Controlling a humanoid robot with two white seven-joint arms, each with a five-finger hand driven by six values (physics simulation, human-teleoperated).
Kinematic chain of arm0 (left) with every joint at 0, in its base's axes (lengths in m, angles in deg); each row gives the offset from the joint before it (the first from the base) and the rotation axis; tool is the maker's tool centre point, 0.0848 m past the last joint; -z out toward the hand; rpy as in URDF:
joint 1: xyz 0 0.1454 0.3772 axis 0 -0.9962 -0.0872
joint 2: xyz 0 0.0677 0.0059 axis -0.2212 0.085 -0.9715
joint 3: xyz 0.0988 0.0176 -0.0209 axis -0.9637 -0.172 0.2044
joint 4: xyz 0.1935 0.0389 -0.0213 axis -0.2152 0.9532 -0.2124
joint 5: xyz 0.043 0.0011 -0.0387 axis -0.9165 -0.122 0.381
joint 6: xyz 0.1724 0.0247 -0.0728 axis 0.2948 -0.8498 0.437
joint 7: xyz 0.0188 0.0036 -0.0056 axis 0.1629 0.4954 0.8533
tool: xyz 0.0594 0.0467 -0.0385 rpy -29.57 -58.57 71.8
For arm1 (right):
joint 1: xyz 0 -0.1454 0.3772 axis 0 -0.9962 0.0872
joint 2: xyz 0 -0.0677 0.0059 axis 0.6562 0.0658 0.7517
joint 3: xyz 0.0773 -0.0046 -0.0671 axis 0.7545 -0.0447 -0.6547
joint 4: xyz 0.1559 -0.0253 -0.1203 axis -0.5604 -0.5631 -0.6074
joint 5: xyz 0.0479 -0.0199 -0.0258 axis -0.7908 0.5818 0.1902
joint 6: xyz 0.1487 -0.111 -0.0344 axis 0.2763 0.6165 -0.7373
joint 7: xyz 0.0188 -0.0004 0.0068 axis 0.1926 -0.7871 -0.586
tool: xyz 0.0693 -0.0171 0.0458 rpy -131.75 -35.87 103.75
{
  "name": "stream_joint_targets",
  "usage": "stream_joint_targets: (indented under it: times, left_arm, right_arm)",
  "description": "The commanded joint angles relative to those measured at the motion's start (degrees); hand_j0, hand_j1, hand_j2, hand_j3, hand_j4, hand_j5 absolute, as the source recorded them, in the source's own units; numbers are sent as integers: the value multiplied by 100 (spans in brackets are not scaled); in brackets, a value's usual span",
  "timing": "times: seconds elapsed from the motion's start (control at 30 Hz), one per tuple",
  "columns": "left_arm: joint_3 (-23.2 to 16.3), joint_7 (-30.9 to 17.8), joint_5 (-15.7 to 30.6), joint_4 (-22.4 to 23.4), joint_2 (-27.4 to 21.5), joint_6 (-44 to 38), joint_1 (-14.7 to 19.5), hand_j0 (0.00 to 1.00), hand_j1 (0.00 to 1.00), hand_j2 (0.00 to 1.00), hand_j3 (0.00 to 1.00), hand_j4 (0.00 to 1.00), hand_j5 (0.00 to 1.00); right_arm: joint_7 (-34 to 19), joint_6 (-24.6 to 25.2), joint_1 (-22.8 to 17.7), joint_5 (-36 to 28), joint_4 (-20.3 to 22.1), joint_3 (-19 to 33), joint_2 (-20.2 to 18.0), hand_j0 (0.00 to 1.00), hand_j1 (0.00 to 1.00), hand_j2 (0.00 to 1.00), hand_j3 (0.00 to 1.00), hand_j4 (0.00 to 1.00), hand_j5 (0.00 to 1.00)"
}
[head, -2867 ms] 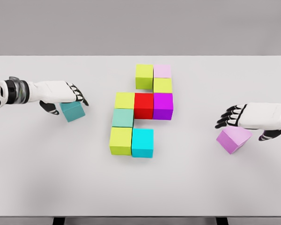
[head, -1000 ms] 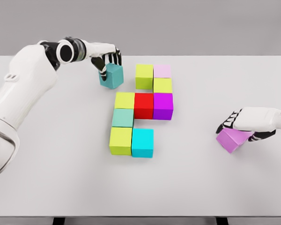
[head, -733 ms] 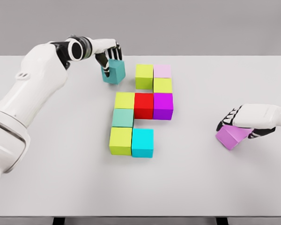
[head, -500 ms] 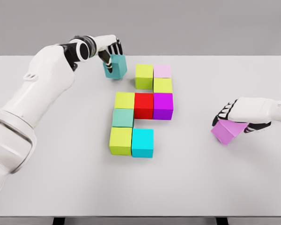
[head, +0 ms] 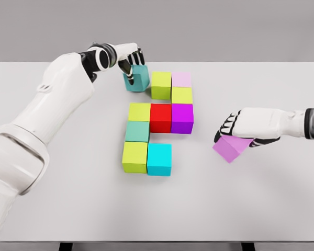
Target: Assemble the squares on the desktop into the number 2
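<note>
Fingers of left hand (head: 130,57) clamped on teal cube (head: 136,78), right hand (head: 247,125) on violet cube (head: 229,147).

White table (head: 52,209) before a plain grey wall (head: 225,29)

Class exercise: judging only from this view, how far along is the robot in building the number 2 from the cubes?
Done: nine cubes sit joined mid-table, from the yellow-green top cube down to the cyan cube. In hand: the left hand holds a teal cube just left of the top row; the right hand grips a violet cube. Left: seating both, probably the violet one at bottom right.
</note>
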Motion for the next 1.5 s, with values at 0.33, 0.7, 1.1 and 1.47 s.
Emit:
stream_joint_targets:
  times: [0.33, 0.7, 1.1, 1.47]
  left_arm:
    - [9, 27, -15, 0, 54, 1, -35, 50, 50, 50, 50, 50, 50]
    - [9, 36, 11, 9, 36, 36, -44, 93, 93, 93, 93, 93, 93]
    - [9, 1, 318, -79, -183, 396, -44, 100, 100, 100, 100, 100, 100]
    - [-201, -61, 494, 9, -1019, 2304, -220, 100, 100, 100, 100, 100, 100]
  right_arm:
    - [4, 14, 536, -38, 260, -658, 580, 57, 57, 57, 57, 57, 57]
    - [4, 14, 721, -20, 260, -905, 651, 100, 100, 100, 100, 100, 100]
    - [4, 14, 844, -407, 164, -439, -113, 100, 100, 100, 100, 100, 100]
    - [4, 14, 176, -108, 14, -395, -246, 100, 100, 100, 100, 100, 100]
